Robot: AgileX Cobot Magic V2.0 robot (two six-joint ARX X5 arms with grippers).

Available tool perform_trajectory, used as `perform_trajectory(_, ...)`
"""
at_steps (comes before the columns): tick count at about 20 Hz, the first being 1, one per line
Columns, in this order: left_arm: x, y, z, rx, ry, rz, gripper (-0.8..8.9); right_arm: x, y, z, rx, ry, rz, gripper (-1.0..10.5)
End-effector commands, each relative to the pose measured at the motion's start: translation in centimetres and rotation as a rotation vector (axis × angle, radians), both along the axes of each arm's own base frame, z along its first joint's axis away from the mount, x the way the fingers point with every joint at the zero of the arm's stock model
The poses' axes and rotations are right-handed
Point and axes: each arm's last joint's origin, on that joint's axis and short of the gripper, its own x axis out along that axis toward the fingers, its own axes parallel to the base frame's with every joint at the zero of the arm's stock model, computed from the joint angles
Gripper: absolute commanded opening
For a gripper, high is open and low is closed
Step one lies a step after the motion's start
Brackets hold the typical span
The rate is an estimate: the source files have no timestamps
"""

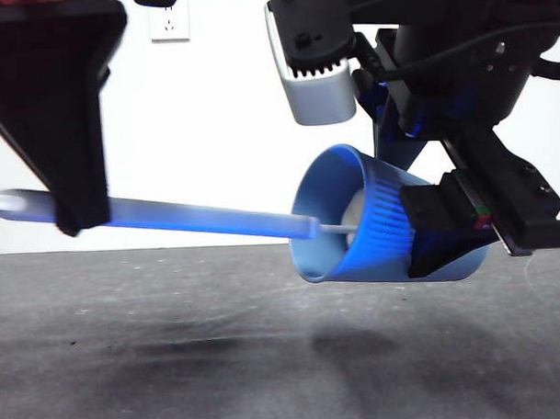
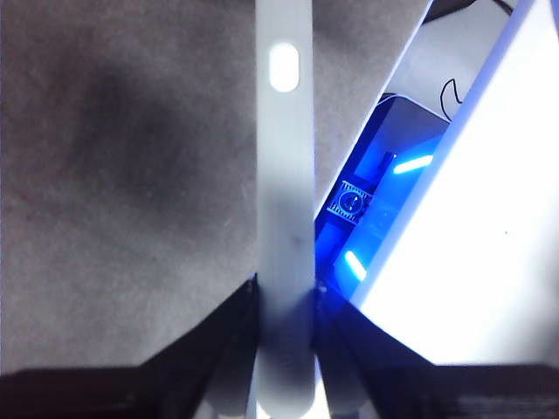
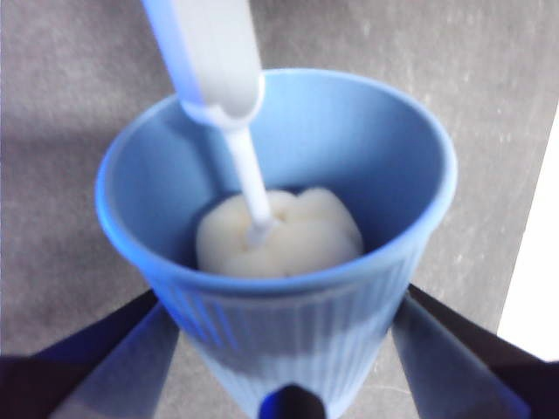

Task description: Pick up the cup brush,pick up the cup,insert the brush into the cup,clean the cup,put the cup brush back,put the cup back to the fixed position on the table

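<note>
The right gripper point(image 3: 288, 384) clamped its jaws on the blue cup point(image 1: 382, 229), tipped sideways above the desk point(image 1: 175, 360). The left gripper point(image 2: 284, 349) pinched the cup brush point(image 1: 197, 215) handle (sponge head deep inside the cup).

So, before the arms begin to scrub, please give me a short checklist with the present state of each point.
1. Left gripper shut on the cup brush handle: ok.
2. Right gripper shut on the cup: ok.
3. Sponge head inside the cup: ok.
4. Sponge touching the cup's bottom: cannot tell.
5. Cup held off the table, tilted on its side: ok.
</note>
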Motion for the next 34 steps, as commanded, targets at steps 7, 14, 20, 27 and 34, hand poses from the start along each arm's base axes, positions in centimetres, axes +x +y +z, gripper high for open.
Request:
perform_trajectory(7, -2.1, 3.6, 1.9, 0.109, -0.030, 0.065, -0.09, 0.0, -0.2, -0.2, 0.045, 0.018, -0.088, -0.1)
perform_trajectory(14, -4.6, 7.0, 4.2, 0.059, -0.067, 0.139, -0.09, 0.0, -0.4, 0.1, 0.159, 0.020, -0.192, -0.1)
perform_trajectory(20, -6.0, 9.3, 5.3, 0.013, -0.147, 0.290, -0.09, 0.1, -1.2, 1.5, 0.300, -0.050, -0.327, -0.1)
perform_trajectory(27, -5.0, 8.9, 6.4, -0.172, -0.309, 0.584, -0.09, -0.1, -3.3, 5.0, 0.674, -0.068, -0.514, -0.1)
perform_trajectory(34, -0.1, 5.2, 5.5, -0.280, -0.371, 0.801, -0.09, -2.0, -6.3, 11.2, 1.138, -0.029, -0.475, -0.1)
